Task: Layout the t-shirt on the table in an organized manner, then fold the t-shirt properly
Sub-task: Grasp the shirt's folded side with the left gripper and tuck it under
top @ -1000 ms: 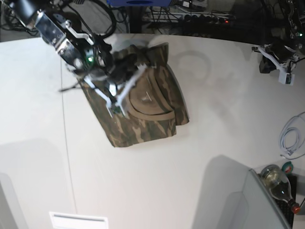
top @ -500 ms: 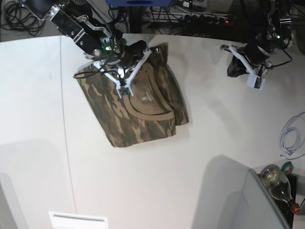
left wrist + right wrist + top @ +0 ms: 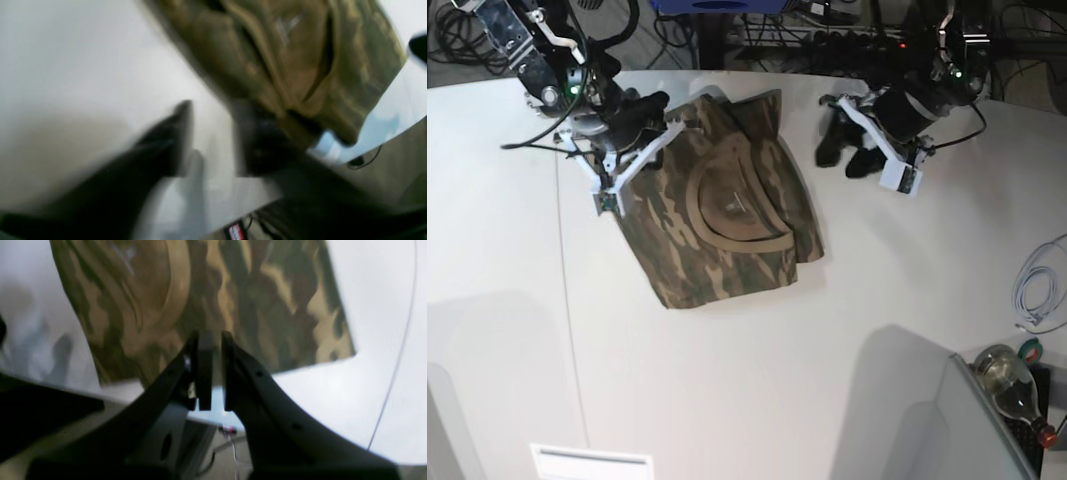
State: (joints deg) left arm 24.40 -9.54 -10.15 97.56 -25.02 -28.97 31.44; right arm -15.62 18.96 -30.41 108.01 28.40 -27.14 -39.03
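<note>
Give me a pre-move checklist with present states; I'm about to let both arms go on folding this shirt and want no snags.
1. t-shirt fully on the table: ok.
2. Shirt spread flat: not ok, bunched with folds near the collar.
3. right gripper free of cloth: ok, jaws shut over the shirt's edge, nothing between them.
4. left gripper open, clear of shirt: ok, beside it on bare table.
5. Left wrist view sharp: not ok, blurred.
</note>
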